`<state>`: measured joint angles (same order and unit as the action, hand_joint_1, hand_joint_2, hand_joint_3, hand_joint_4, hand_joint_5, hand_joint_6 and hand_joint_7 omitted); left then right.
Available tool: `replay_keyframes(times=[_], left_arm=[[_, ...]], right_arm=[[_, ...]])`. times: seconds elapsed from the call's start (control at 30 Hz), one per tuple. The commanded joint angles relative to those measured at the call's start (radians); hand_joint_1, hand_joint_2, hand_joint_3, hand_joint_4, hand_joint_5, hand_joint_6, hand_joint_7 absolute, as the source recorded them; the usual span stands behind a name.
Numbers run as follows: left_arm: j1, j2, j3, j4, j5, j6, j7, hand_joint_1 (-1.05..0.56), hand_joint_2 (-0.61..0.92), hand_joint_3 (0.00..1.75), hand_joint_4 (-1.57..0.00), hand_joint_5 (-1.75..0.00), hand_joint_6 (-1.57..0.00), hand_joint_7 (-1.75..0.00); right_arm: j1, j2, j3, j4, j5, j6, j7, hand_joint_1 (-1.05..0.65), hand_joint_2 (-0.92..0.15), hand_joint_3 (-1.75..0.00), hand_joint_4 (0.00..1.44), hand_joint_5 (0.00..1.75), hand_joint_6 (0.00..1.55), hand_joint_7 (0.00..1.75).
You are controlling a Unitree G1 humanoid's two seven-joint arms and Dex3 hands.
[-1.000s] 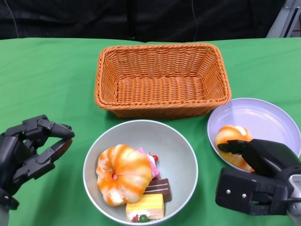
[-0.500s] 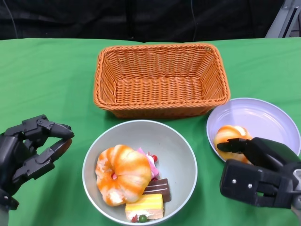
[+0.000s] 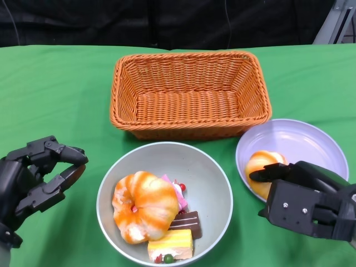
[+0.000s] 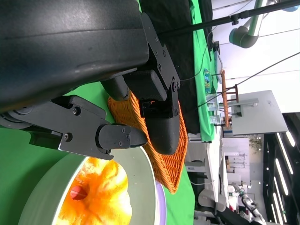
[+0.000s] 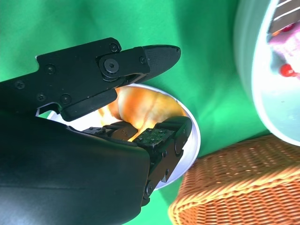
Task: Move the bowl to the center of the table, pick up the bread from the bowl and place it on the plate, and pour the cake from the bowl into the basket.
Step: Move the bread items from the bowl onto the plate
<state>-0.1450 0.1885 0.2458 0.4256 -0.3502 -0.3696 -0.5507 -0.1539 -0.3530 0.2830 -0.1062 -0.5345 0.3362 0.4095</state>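
Observation:
The grey bowl sits near the table's front middle, holding an orange bread and several cake pieces. To its right stands the lilac plate with a second orange bread on it. My right hand reaches over the plate's near rim. In the right wrist view the bread shows between that hand's thumb and fingers; whether they press it is unclear. My left hand hovers left of the bowl, fingertips close together, holding nothing. The orange wicker basket stands empty behind the bowl.
Green cloth covers the table, with bare stretches to the left of the basket and between the left hand and the bowl. The plate nearly touches the basket's right front corner. A dark backdrop runs along the far edge.
My right hand has risen and shifted left over the plate. The plate and its bread have slid a little left toward the bowl. The left hand has stayed put.

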Motion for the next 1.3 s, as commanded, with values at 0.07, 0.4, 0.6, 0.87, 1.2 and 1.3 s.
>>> replay_keyframes(times=[0.07, 0.4, 0.6, 0.87, 1.2, 1.3], left_arm=[[-0.002, 0.012, 0.007, -0.001, -0.007, 0.004, -0.001, -0.10, 0.92, 0.31, -0.67, -1.47, -0.87, -0.94], [-0.010, 0.014, 0.009, 0.017, -0.008, -0.010, -0.010, -0.10, 0.92, 0.32, -0.68, -1.47, -0.87, -0.94], [-0.014, 0.019, 0.009, 0.032, 0.003, -0.022, -0.006, -0.10, 0.92, 0.32, -0.69, -1.45, -0.87, -0.93], [-0.014, 0.017, 0.011, 0.031, -0.011, -0.016, -0.014, -0.10, 0.92, 0.32, -0.69, -1.44, -0.88, -0.91], [-0.016, 0.020, 0.009, 0.039, -0.007, -0.029, -0.021, -0.11, 0.92, 0.32, -0.69, -1.45, -0.88, -0.91], [-0.014, 0.019, 0.011, 0.037, -0.005, -0.023, -0.016, -0.11, 0.92, 0.31, -0.68, -1.46, -0.88, -0.92]], right_arm=[[0.019, -0.009, 0.006, -0.046, 0.017, 0.017, 0.023, -0.75, -0.92, -0.22, 0.55, 0.04, 0.47, 0.01], [0.029, -0.021, 0.048, -0.128, -0.054, 0.082, 0.034, -0.76, -0.92, -0.23, 0.55, 0.03, 0.48, 0.01], [0.016, -0.035, 0.094, -0.157, -0.177, 0.135, 0.043, -0.78, -0.92, -0.25, 0.54, 0.02, 0.49, 0.01], [0.007, -0.048, 0.133, -0.198, -0.297, 0.190, 0.107, -0.83, -0.92, -0.27, 0.55, 0.02, 0.53, 0.02], [0.017, -0.032, 0.106, -0.266, -0.313, 0.218, 0.119, -0.82, -0.92, -0.27, 0.54, 0.01, 0.49, 0.00], [0.022, -0.034, 0.099, -0.286, -0.320, 0.218, 0.108, -0.83, -0.92, -0.27, 0.55, 0.01, 0.50, 0.01]])
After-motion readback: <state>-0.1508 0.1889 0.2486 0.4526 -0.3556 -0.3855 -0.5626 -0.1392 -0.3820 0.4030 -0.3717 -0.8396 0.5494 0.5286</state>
